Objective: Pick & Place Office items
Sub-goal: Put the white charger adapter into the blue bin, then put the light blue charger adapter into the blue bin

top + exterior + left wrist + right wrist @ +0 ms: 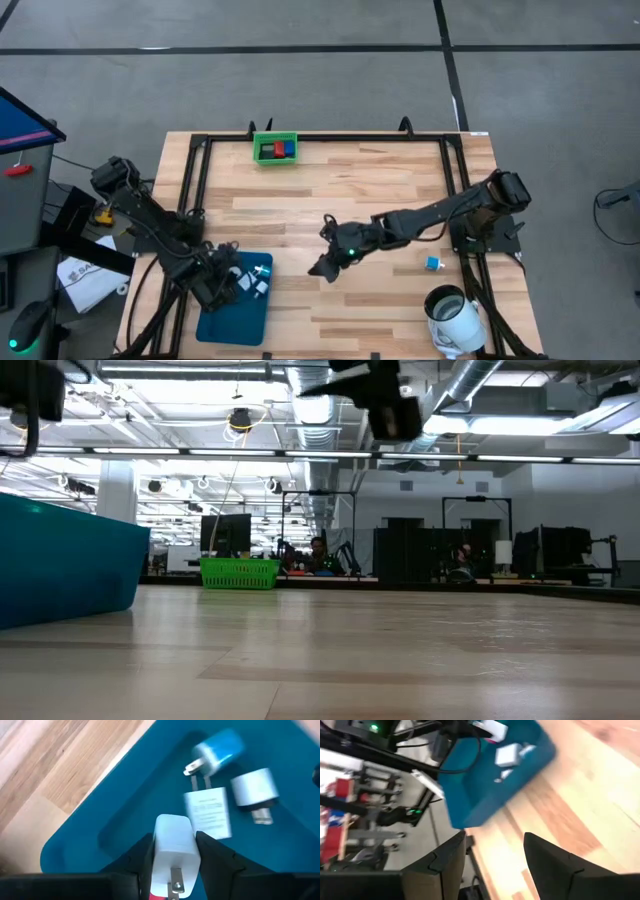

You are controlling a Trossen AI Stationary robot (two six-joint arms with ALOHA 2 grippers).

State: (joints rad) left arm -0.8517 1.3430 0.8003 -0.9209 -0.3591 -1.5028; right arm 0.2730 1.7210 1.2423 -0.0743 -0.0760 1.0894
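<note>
My left gripper point(228, 283) hangs over the teal tray point(232, 318) at the table's near left, shut on a white plug-like block point(172, 845). Three more small pieces lie on the tray floor: a blue one point(217, 752), a flat white one point(207, 812) and a pale grey one point(255, 790). My right gripper point(325, 262) is open and empty above the table's middle, right of the tray; it shows high up in the low view point(385, 405). A cyan cube point(433, 263) sits on the wood farther right. Red and blue blocks lie in the green bin point(275, 148). My left gripper pinches the white block by its two opposite side faces point(159, 851), one finger point(142, 857) on each side. A metal prong point(175, 887) and a pink-red edge point(156, 896) lie on the wrist-camera side. The fingers point down over the tray, and the block appears lifted off its floor.
A large white mug-like cylinder point(455, 318) stands at the table's near right corner. A black frame point(330, 138) runs along the table's far and side edges. Bare wood lies between the tray and the cyan cube. The green bin point(240, 572) stands at the far edge.
</note>
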